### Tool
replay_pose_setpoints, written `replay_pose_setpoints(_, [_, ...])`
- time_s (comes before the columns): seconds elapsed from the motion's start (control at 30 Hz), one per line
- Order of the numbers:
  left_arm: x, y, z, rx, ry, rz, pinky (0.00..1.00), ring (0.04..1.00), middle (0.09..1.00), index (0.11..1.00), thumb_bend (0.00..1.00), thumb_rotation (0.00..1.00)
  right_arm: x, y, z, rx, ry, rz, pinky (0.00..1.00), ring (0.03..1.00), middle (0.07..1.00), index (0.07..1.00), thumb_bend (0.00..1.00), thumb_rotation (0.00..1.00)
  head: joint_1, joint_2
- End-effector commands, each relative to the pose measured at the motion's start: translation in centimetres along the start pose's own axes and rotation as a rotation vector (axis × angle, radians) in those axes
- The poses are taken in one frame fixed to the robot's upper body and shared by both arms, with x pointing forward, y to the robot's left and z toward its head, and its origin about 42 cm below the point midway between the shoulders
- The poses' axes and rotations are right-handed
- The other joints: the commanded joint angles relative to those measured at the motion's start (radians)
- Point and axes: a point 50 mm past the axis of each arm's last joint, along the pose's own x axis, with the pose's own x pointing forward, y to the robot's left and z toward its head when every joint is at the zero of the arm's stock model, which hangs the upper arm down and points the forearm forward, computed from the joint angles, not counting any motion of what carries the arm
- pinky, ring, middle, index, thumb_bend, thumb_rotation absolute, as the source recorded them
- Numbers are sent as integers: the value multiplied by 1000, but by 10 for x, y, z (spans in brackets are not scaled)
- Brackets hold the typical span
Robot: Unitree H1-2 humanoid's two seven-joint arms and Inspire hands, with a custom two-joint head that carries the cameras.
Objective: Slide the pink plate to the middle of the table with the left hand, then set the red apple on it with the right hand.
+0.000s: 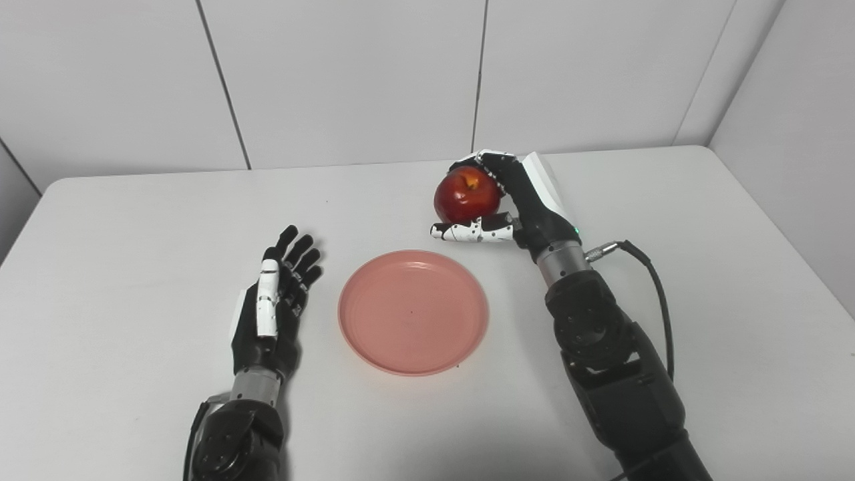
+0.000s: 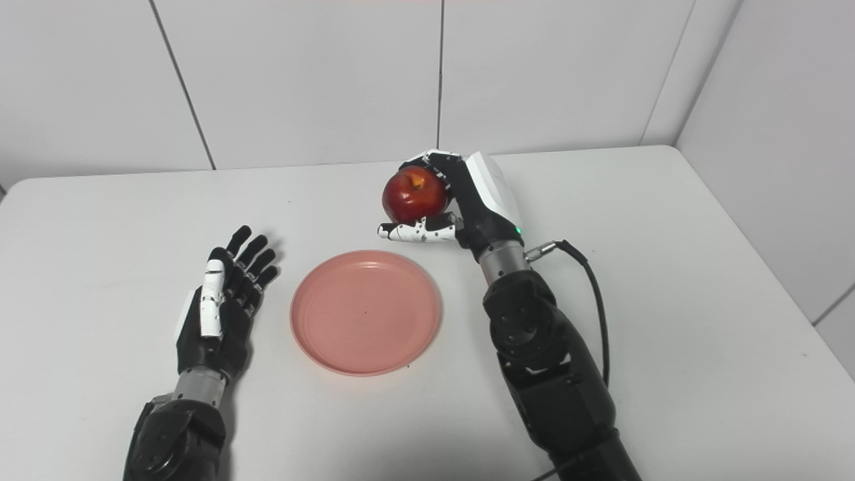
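Now the right hand (image 1: 514,200) holds the red apple (image 1: 466,195) tight, just past the far right rim of the pink plate (image 1: 413,311) (empty, mid-table). So the plate lies near and left of the apple. The left hand (image 1: 274,307) rests open beside the plate.

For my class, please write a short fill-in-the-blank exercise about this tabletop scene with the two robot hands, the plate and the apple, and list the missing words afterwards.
1. The right hand is closed around the red ____.
2. The pink plate has ____ lying on it.
3. The left hand, beside the plate, is ____, its fingers spread and holding nothing.
4. The red apple is on the ____ side of the plate from the robot.

Missing words: apple; nothing; open; far
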Motion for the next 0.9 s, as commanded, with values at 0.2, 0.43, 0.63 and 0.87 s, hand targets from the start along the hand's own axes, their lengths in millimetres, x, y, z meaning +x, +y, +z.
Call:
replay_pose_setpoints(0.2, [-2,-11,-8,-16,22,43,914,907,913,898,395,1000,7,18,19,22,-92,39,394,463,514,487,515,130,63,13])
replay_pose_setpoints(0.43, [-1,-15,-7,-22,14,61,919,909,914,899,398,1000,0,40,11,38,-59,91,400,465,517,487,515,129,83,21])
replay_pose_setpoints(0.63, [0,-16,-6,-8,4,68,916,905,913,900,403,1000,-6,53,4,49,-29,137,388,452,508,487,514,128,93,32])
replay_pose_setpoints(0.87, [0,-17,-4,-4,1,71,916,906,915,901,409,1000,-12,65,-6,36,-13,188,383,452,511,487,514,129,98,38])
